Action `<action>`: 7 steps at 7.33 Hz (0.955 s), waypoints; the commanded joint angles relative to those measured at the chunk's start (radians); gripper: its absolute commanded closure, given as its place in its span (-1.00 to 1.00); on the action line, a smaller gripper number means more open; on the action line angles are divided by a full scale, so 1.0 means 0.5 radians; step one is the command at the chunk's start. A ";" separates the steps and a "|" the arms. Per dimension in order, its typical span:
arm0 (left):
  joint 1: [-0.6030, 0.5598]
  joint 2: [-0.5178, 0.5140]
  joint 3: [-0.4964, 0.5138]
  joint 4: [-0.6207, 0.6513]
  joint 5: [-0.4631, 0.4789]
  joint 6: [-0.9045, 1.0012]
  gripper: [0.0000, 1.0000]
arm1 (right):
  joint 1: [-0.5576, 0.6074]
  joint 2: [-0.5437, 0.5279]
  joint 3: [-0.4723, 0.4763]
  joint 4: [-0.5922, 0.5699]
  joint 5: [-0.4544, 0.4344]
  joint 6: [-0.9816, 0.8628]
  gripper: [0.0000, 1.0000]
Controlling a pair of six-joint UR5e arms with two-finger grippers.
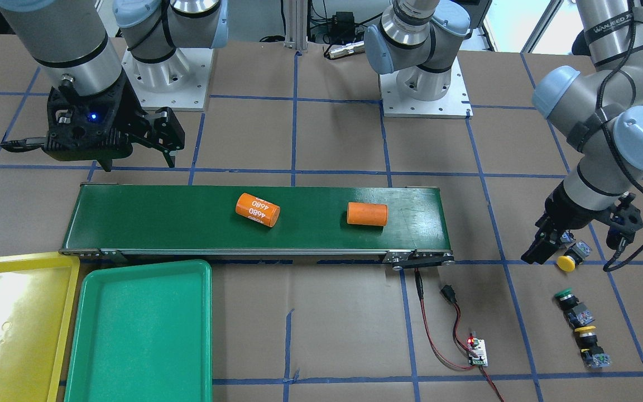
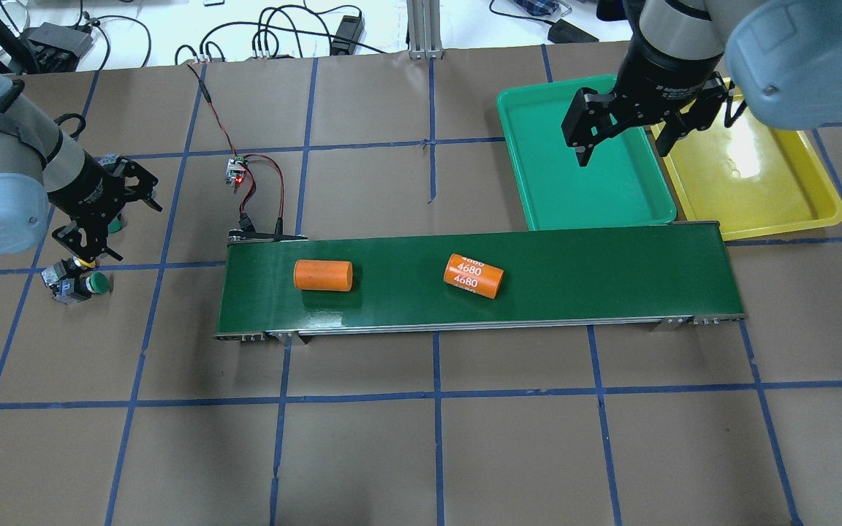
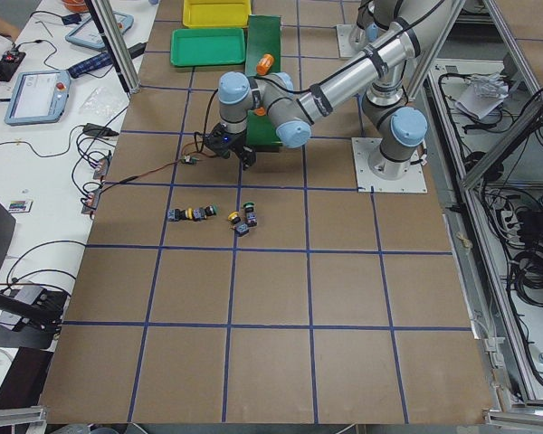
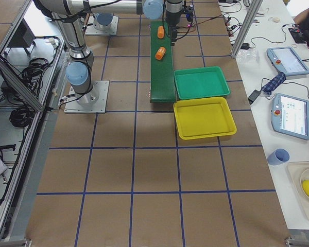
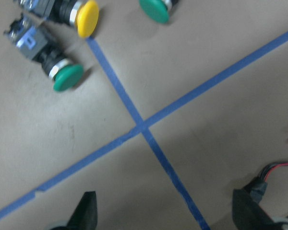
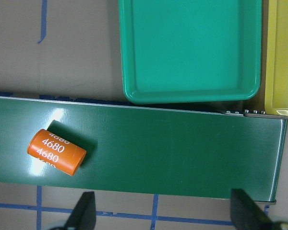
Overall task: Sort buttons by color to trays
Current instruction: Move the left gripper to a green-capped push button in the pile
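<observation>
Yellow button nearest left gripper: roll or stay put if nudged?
Lying on its side, the yellow button would probably pivot on its round cap if nudged. Its boxy contact block looks flatter, likely the steadier pinch.

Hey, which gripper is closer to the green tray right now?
Right. The right gripper hangs high by the conveyor belt's tray end, close to the green tray. The left gripper is past the belt's opposite end, beside the buttons.
</observation>
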 commanded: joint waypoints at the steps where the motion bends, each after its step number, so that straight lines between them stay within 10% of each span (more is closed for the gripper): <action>1: 0.177 -0.171 0.110 0.082 -0.027 0.494 -1.00 | 0.003 0.001 0.000 0.000 0.004 -0.001 -1.00; 7: 0.221 -0.742 0.623 0.088 -0.002 1.468 -1.00 | 0.003 0.007 -0.003 -0.015 0.010 -0.007 -1.00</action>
